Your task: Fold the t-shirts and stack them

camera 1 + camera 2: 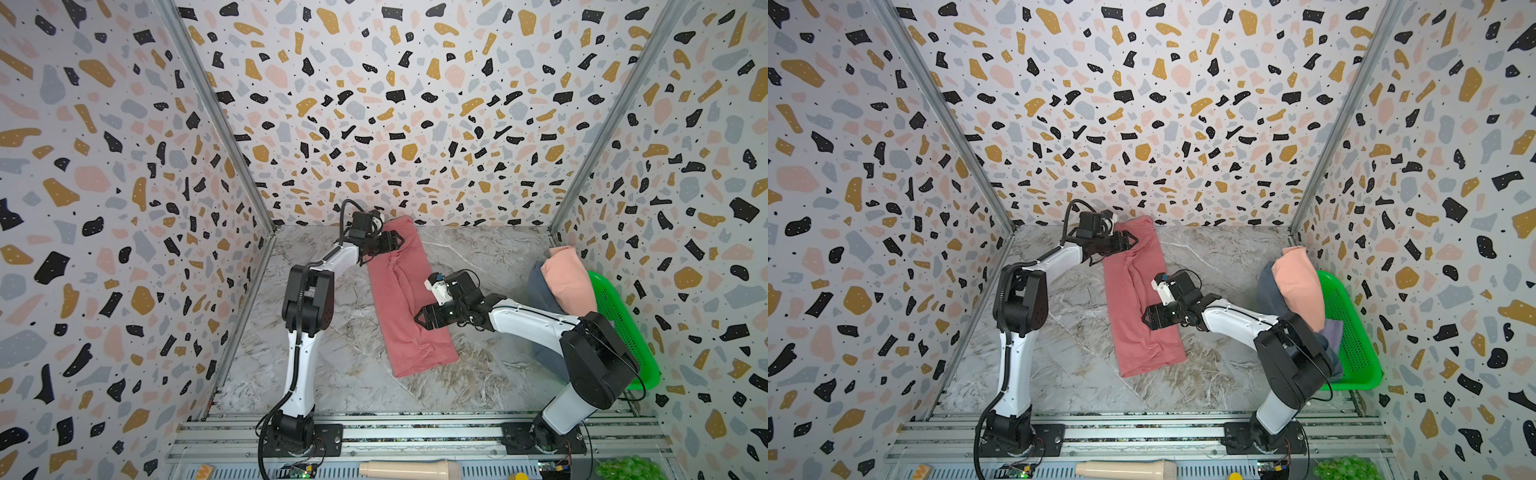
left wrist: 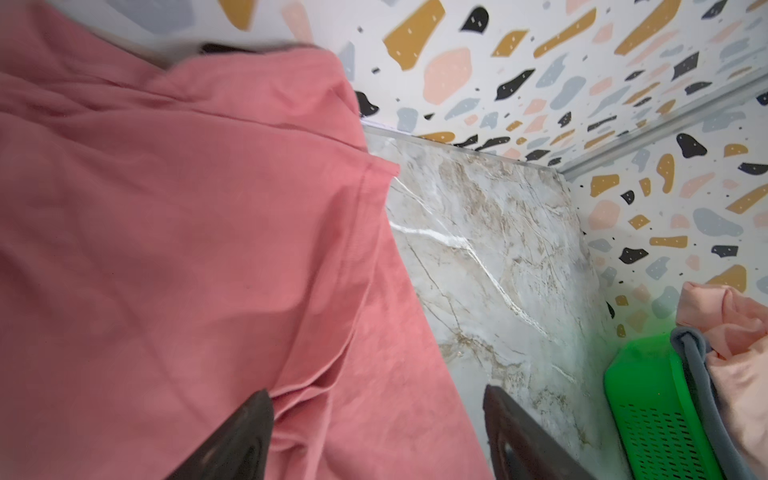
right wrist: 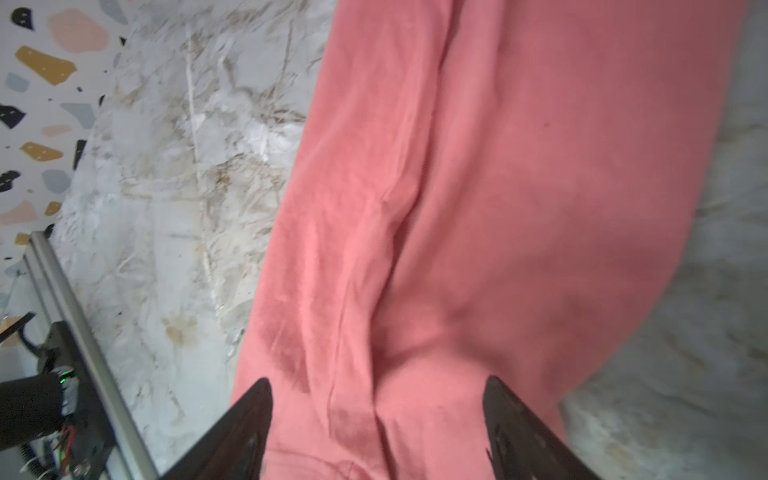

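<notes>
place: lab test booth | cues: terrazzo-print walls, marble tabletop, aluminium rails

Matt cloth, glossy plastic, polished stone look.
The rose-red t-shirt is soft, matt knit cloth, lightly creased; the peach t-shirt and blue-grey t-shirt look equally soft and dull. The tabletop has a smooth, veined marble finish with a faint sheen. The green basket is glossy perforated plastic; the front rails are brushed metal.
</notes>
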